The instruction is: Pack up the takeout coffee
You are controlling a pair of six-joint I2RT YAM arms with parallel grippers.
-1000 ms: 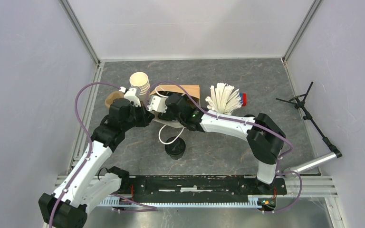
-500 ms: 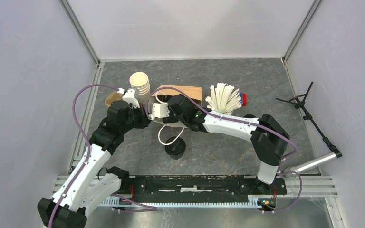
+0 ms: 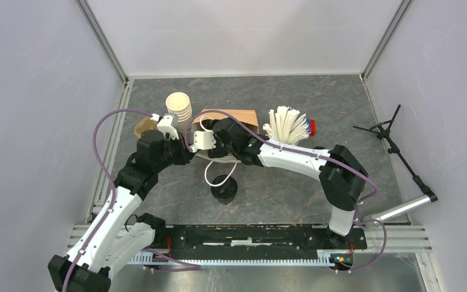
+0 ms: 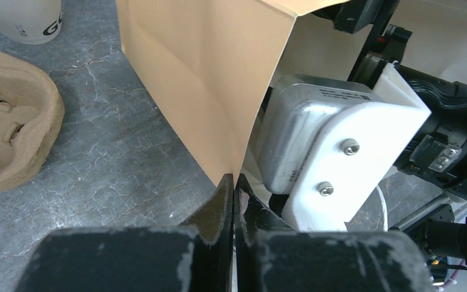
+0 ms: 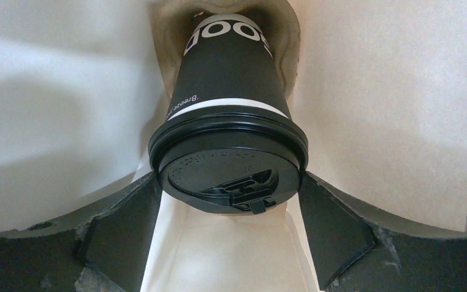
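While left claw [image 4: 233,185] stays pinched on bag [image 4: 200,79] rim | right claw [image 5: 230,182] opens around lidded cup [image 5: 228,67]

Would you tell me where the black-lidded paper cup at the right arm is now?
Right wrist view: the black-lidded paper cup lies between the right fingers, inside the brown paper bag whose edge the left fingers pinch.

Grey table [image 3: 292,194]: bag [image 3: 243,115], cup stack [image 3: 178,104], pulp carrier [image 3: 141,127], stick cup [image 3: 287,126], 1 lidded cup [image 3: 224,190].
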